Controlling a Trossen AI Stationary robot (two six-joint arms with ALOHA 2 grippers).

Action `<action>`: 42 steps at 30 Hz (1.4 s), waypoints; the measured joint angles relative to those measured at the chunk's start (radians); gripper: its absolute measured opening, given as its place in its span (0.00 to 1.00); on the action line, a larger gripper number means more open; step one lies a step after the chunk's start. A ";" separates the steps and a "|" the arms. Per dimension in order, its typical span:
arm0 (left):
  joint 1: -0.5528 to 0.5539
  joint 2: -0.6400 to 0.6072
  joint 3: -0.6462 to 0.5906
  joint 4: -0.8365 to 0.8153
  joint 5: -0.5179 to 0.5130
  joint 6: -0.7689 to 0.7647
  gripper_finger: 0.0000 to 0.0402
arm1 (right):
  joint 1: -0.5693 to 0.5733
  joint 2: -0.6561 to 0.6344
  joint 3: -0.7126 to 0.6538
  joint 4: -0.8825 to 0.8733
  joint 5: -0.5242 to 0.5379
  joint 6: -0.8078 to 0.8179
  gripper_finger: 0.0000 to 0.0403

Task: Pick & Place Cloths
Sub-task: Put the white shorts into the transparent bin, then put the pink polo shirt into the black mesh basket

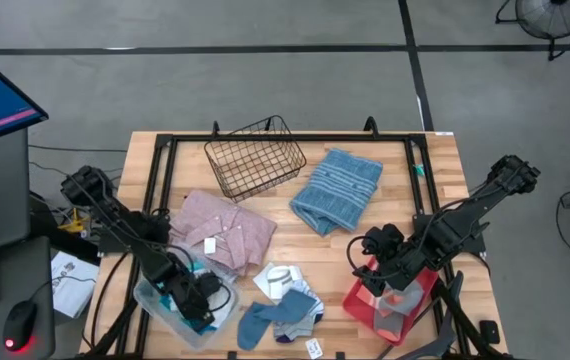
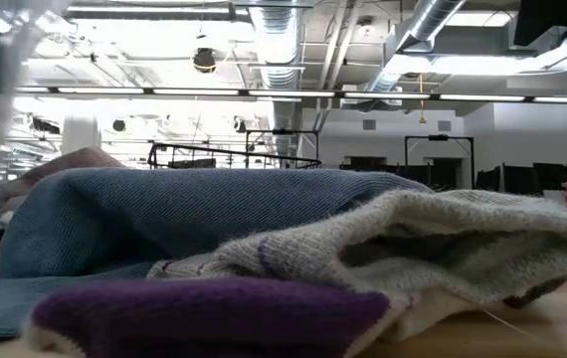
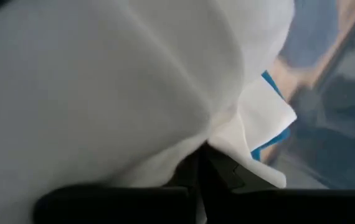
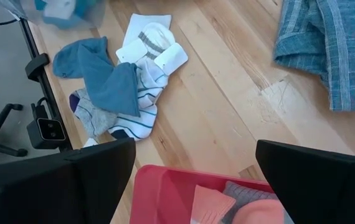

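A soft white cloth [image 3: 121, 81] is filling the left wrist view, w/ a bright blue cloth [image 3: 271, 134] peeking out behind its edge. The left gripper [image 1: 197, 305] is sitting over a clear plastic bin [image 1: 150, 300] at the near left table corner, fingers pressed together, pinching a fold of that white cloth.

Other cloths are lying on the light wooden table [image 1: 305, 255]: a dusty pink button shirt [image 1: 223, 232] left of centre, just beside the bin; a grey-blue striped towel [image 1: 338, 190] right of centre toward the far side; a pile of socks [image 1: 283, 305] at the near edge, centre. In the pile, a blue sock [image 4: 106, 74] is overlapping white striped socks [image 4: 146, 93], w/ a grey purple-toed sock [image 4: 90, 115] alongside. The low view is looking straight into this pile, so blue fabric and a grey knit sock are blocking most of it.

A flat red plastic tray [image 1: 390, 300] is lying at the near right, holding coral and grey cloths [image 4: 240, 202]. The right gripper [image 1: 385, 270] is hovering over the tray's left part, fingers spread wide, gripping nothing.

A black wire basket [image 1: 255, 155] is standing at the far side, left of the towel, apart from it and the shirt.
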 joint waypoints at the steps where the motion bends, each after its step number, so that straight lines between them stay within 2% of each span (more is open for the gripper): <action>1: -0.002 -0.017 -0.004 -0.008 0.023 0.000 0.00 | 0.000 0.000 0.000 0.000 0.000 0.000 0.81; 10: -0.007 -0.242 -0.014 -0.016 0.038 0.023 0.03 | 0.000 0.000 0.000 0.000 0.002 -0.008 0.81; 16: -0.006 -0.370 -0.012 0.074 0.025 0.079 0.19 | 0.000 0.000 0.000 0.000 0.003 -0.008 0.81; 20: -0.006 -0.457 -0.011 0.200 0.045 0.077 0.31 | 0.000 0.000 0.000 0.000 0.003 -0.008 0.81; 23: -0.005 -0.532 -0.011 0.301 0.042 0.074 0.36 | 0.000 0.000 0.000 0.001 0.003 -0.008 0.81; 25: 0.002 -0.581 -0.010 0.381 0.000 0.078 0.37 | 0.000 0.000 0.000 0.001 0.004 -0.008 0.81; 27: 0.017 -0.628 -0.009 0.437 -0.086 0.121 0.37 | -0.001 0.000 0.000 0.001 0.006 -0.008 0.81; 31: 0.065 -0.697 -0.008 0.454 -0.340 0.302 0.34 | -0.001 0.000 0.000 0.001 0.030 -0.008 0.81; 33: 0.108 -0.715 -0.008 0.451 -0.428 0.420 0.33 | -0.001 0.000 0.000 0.001 0.034 -0.008 0.81; 37: 0.236 -0.735 -0.008 0.423 -0.462 0.599 0.32 | -0.001 0.000 0.000 0.001 0.033 -0.007 0.81; 42: 0.425 -0.750 0.007 0.428 -0.452 0.682 0.32 | -0.001 0.000 0.000 0.002 0.030 -0.007 0.81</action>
